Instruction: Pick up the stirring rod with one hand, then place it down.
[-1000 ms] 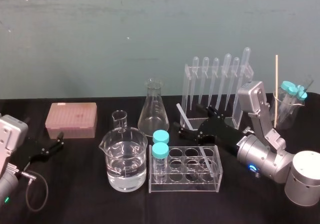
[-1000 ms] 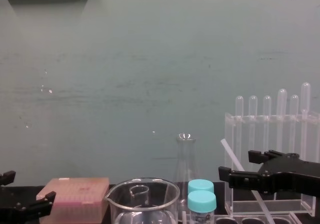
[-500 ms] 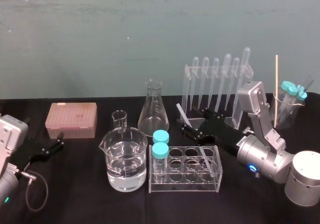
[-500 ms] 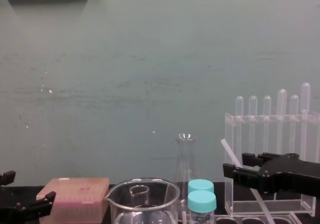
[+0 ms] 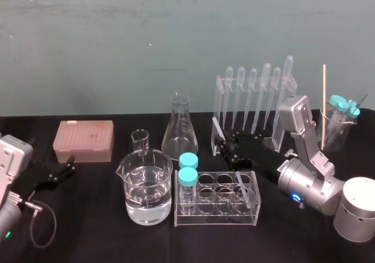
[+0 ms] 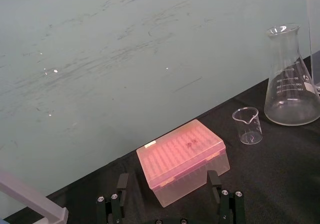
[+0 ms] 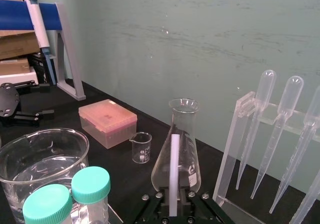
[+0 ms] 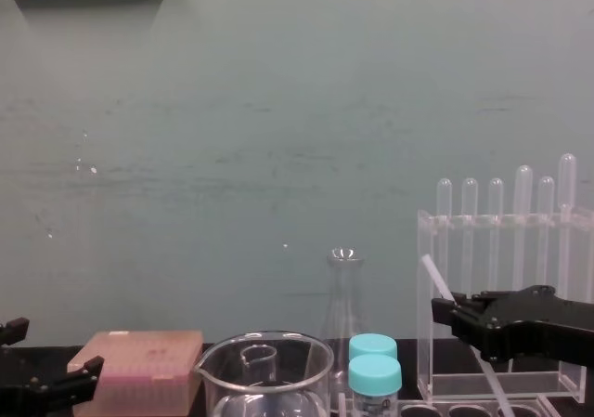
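The stirring rod (image 5: 216, 125) is a thin translucent-white stick that leans up and to the left out of the clear tube rack (image 5: 218, 219). My right gripper (image 5: 225, 146) reaches in from the right, and its black fingers are shut on the rod's upper part. In the right wrist view the rod (image 7: 173, 169) stands upright, pinched in the right gripper (image 7: 173, 200), in front of the flask. The chest view has the rod (image 8: 434, 276) sticking up out of the right gripper (image 8: 450, 313). My left gripper (image 5: 61, 172) rests open at the table's left, near the pink box.
A water-filled beaker (image 5: 146, 187) stands left of the rack, and two teal-capped tubes (image 5: 188, 169) stand in the rack's left end. A conical flask (image 5: 179, 128), a small beaker (image 5: 140, 140) and a pink tip box (image 5: 84, 139) stand behind. A pipette stand (image 5: 252, 99) is behind the right gripper.
The right gripper's fingers have come together from wide open onto the rod. The rod now stands a little steeper. The left arm has not moved.
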